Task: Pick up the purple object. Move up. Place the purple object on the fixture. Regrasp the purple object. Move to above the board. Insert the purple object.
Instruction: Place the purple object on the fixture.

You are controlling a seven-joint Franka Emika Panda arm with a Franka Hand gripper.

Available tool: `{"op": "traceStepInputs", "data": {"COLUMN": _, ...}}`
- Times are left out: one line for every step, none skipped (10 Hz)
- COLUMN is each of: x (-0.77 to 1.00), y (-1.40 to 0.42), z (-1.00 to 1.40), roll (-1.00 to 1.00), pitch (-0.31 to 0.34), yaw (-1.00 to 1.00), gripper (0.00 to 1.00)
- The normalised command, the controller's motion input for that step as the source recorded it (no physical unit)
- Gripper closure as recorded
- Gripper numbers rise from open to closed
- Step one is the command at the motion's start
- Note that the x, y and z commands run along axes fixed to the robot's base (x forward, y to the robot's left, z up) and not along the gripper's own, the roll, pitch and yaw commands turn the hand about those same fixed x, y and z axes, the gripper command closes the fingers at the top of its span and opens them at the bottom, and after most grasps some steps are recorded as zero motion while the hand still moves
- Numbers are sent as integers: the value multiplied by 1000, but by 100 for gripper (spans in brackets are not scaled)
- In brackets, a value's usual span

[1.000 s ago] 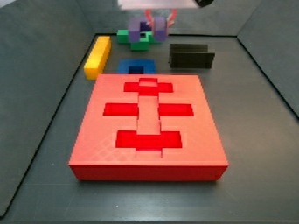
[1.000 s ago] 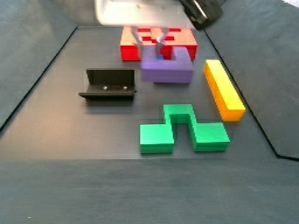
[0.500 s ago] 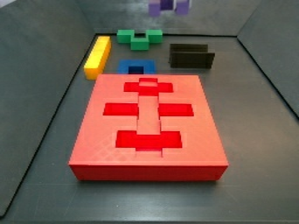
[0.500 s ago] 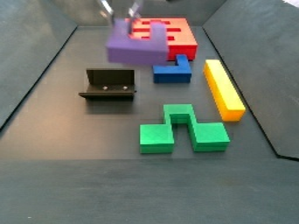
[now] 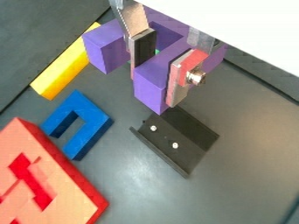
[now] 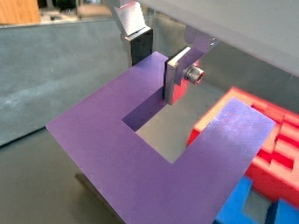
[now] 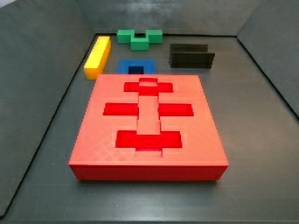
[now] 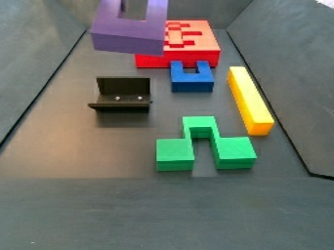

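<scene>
The purple object (image 5: 149, 80) is a U-shaped block held in the air, one prong clamped between my gripper's (image 5: 162, 66) silver fingers; one finger sits in the notch, one on the outer face. In a wrist view it fills the frame (image 6: 128, 153) under the gripper (image 6: 158, 63). In a side view the purple object (image 8: 128, 31) hangs high, above and behind the black fixture (image 8: 121, 96). The fixture (image 5: 176, 140) lies right below the block. The red board (image 7: 149, 118) lies flat. Gripper and purple object are out of that side view.
A blue notched block (image 8: 192, 75) lies by the board's (image 8: 196, 39) end. A yellow bar (image 8: 249, 98) and a green block (image 8: 202, 145) lie on the dark floor. The fixture (image 7: 191, 57), blue block (image 7: 136, 67), yellow bar (image 7: 97, 54) and green block (image 7: 145, 37) sit beyond the board.
The gripper has lifted the purple object off the floor and carried it higher, out of one side view, and sideways toward the space over the fixture.
</scene>
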Motion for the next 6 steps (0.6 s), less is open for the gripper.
{"op": "traceStepInputs", "data": {"x": 877, "y": 123, "z": 420, "roll": -443, "pitch": 414, "yaw": 0, "gripper": 100}}
{"op": "traceStepInputs", "data": {"x": 797, "y": 71, "z": 263, "roll": -694, "pitch": 423, "yaw": 0, "gripper": 100}}
{"op": "traceStepInputs", "data": {"x": 760, "y": 0, "z": 146, "roll": -797, "pitch": 431, "yaw": 0, "gripper": 100}}
{"op": "traceStepInputs", "data": {"x": 720, "y": 0, "z": 0, "roll": -826, "pitch": 460, "yaw": 0, "gripper": 100}}
{"op": "traceStepInputs", "data": {"x": 711, "y": 0, "z": -11, "roll": -863, "pitch": 451, "yaw": 0, "gripper": 100}}
{"op": "traceStepInputs", "data": {"x": 717, "y": 0, "z": -3, "roll": -886, "pitch": 440, "yaw": 0, "gripper": 100}}
